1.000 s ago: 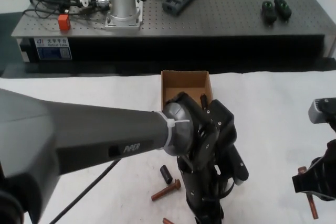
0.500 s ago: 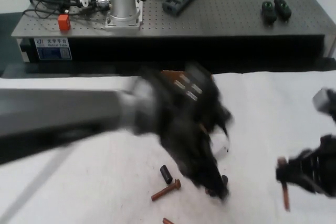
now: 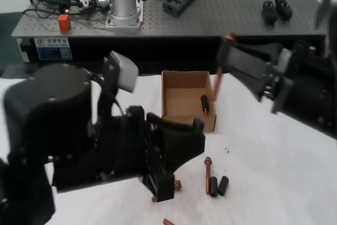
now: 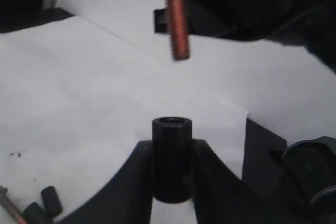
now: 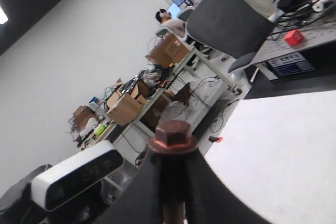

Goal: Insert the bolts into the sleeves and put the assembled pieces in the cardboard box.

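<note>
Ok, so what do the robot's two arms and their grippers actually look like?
Both arms are black, with bulky housings. The left arm carries a white camera block with rounded corners at its wrist; the right arm carries one too. The left gripper and right gripper each have two smooth black fingers that narrow toward the tips.

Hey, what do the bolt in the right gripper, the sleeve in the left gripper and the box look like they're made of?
The bolt looks like copper-coloured or copper-plated metal: reddish-brown, with a threaded shank and a hex head. The sleeve is smooth matte black; it could be coated metal or plastic, and the look does not settle which. The cardboard box is plain brown cardboard with dull walls and an open top.
</note>
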Robot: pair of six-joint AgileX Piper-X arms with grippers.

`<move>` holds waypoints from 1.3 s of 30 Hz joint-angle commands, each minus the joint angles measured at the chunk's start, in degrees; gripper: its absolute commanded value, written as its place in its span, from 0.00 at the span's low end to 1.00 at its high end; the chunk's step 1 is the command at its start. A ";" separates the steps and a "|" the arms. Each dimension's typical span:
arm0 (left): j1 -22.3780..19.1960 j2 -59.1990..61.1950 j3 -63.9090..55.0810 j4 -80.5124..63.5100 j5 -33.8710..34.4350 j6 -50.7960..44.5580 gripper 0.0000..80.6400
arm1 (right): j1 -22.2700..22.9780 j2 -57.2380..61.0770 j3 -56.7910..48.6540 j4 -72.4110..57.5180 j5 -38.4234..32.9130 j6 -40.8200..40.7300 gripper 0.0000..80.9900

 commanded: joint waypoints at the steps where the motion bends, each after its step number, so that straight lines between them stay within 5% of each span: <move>1: 0.05 -0.49 -0.05 -1.20 1.00 -0.93 0.01 | 3.26 3.10 -2.53 -4.28 1.08 1.43 0.04; 14: 0.05 -0.47 -0.05 -1.09 -7.46 -2.48 0.01 | 3.86 3.77 -2.56 -0.32 0.16 -1.83 0.04; 28: 0.05 -0.47 -0.05 2.63 -5.79 -3.71 0.01 | 2.48 3.77 -2.56 -3.88 2.58 -2.94 0.04; 39: 0.05 -0.47 -0.05 3.27 -7.25 -2.38 0.01 | 0.34 3.77 -2.56 0.09 -3.73 -2.33 0.04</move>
